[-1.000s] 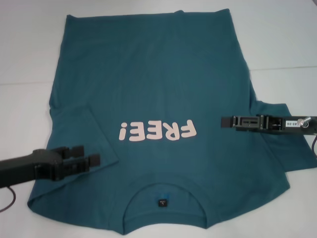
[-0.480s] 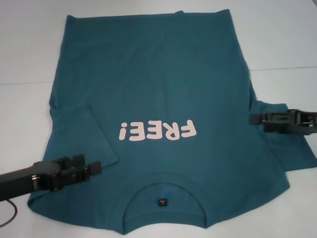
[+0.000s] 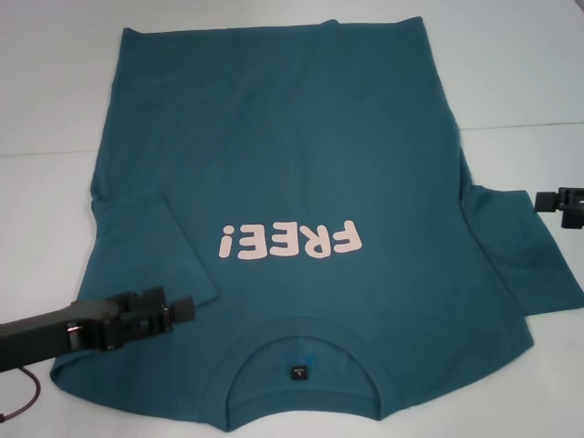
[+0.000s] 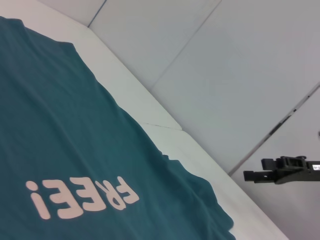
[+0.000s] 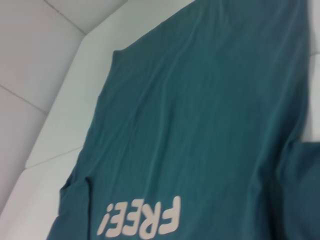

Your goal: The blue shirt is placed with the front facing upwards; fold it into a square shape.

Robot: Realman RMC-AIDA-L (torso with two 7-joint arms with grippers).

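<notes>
Plainly, the white table (image 3: pixel 55 109) carries the blue shirt (image 3: pixel 292 137) spread front-up, collar (image 3: pixel 301 370) nearest me. I judge the fold barely begun: the left sleeve (image 3: pixel 151 242) lies tucked over the body, the right sleeve (image 3: pixel 525 260) is out flat (everything else remains). My left gripper (image 3: pixel 173 310) hovers by the tucked sleeve, jaws open, empty. The right gripper (image 3: pixel 558 203) sits off the sleeve's edge; jaws I cannot tell.

- The blue shirt (image 3: pixel 292 164) carries pale pink lettering (image 3: pixel 290 241) on its chest reading "FREE!", upside down from the head camera.
- The small dark neck label (image 3: pixel 297 372) bears a pale mark, perhaps a logo, too small to read.
</notes>
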